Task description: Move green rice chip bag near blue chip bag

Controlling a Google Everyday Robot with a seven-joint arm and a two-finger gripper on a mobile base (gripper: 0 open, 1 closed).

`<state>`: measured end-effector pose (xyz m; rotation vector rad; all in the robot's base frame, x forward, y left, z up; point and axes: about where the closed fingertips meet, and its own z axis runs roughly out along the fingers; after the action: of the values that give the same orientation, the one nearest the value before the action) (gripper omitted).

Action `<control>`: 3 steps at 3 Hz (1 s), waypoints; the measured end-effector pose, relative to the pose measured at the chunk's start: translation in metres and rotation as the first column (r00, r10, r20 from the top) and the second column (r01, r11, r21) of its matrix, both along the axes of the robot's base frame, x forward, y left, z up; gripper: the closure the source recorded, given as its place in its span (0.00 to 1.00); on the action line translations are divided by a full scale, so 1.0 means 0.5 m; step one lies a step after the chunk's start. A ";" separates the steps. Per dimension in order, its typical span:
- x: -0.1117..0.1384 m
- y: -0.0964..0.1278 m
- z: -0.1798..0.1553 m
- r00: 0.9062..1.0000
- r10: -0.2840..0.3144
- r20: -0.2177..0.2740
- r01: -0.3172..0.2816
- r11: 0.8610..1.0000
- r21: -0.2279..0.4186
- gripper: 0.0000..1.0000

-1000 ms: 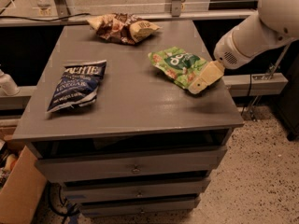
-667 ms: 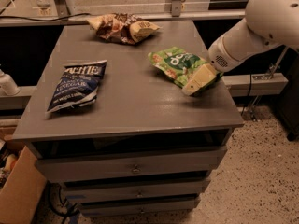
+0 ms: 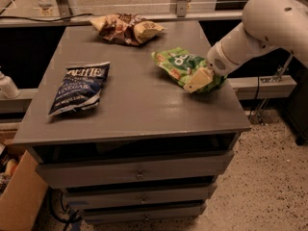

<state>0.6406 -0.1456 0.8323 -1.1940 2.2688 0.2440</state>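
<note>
As gripper (image 3: 197, 81) touches green bag (image 3: 174, 61), brown bag (image 3: 126, 29)

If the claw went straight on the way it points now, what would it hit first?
The green bag. The claw is at that bag's right end, aimed down and left, so it would press into the bag, then the table top beneath. Whether it already touches the bag is unclear.
</note>
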 end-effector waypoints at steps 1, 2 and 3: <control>-0.001 0.015 0.014 1.000 0.019 -0.004 -0.019 1.000 0.011 0.65; -0.010 0.054 0.057 0.997 0.070 0.021 -0.070 0.997 0.026 0.87; -0.035 0.115 0.109 0.983 0.163 0.080 -0.162 0.987 -0.021 1.00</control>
<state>0.6233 -0.0882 0.8866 -1.3743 2.1085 0.2359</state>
